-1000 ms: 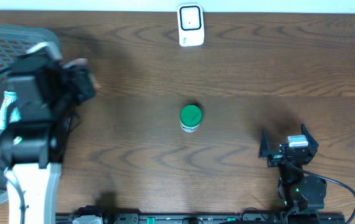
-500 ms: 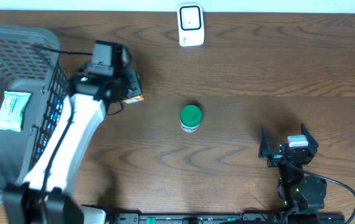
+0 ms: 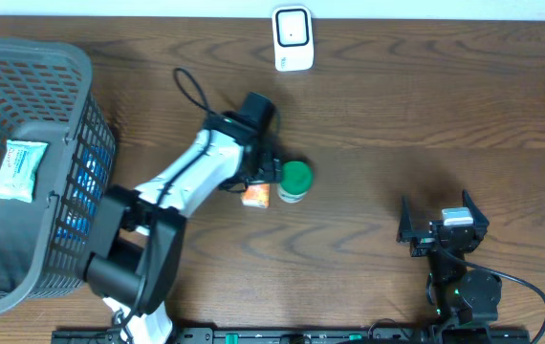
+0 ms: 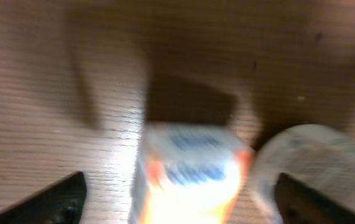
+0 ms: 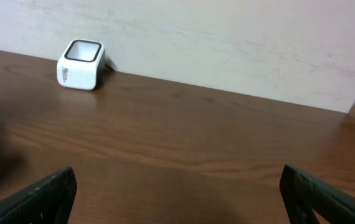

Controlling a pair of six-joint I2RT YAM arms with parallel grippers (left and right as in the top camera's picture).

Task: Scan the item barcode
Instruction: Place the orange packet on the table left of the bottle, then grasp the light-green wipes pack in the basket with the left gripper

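A small orange and white box (image 3: 256, 196) lies on the table just left of a green-lidded jar (image 3: 294, 180). My left gripper (image 3: 267, 176) hovers right over the box, open. In the blurred left wrist view the box (image 4: 190, 171) sits between the wide-apart fingers of the left gripper (image 4: 177, 202), touching neither, with the jar (image 4: 317, 165) at the right. The white barcode scanner (image 3: 293, 38) stands at the table's far edge, also seen in the right wrist view (image 5: 81, 64). My right gripper (image 3: 442, 227) rests open near the front right, nothing between its fingers (image 5: 177, 196).
A grey mesh basket (image 3: 62, 57) stands at the left edge, with a pale green packet (image 3: 16, 169) and blue items inside. A pale wall (image 5: 227, 37) runs behind the table's far edge.
My left arm has swung from the basket to the table's middle with the orange box. Its jaws have opened, and the box now lies beside the jar. The right arm has not moved.
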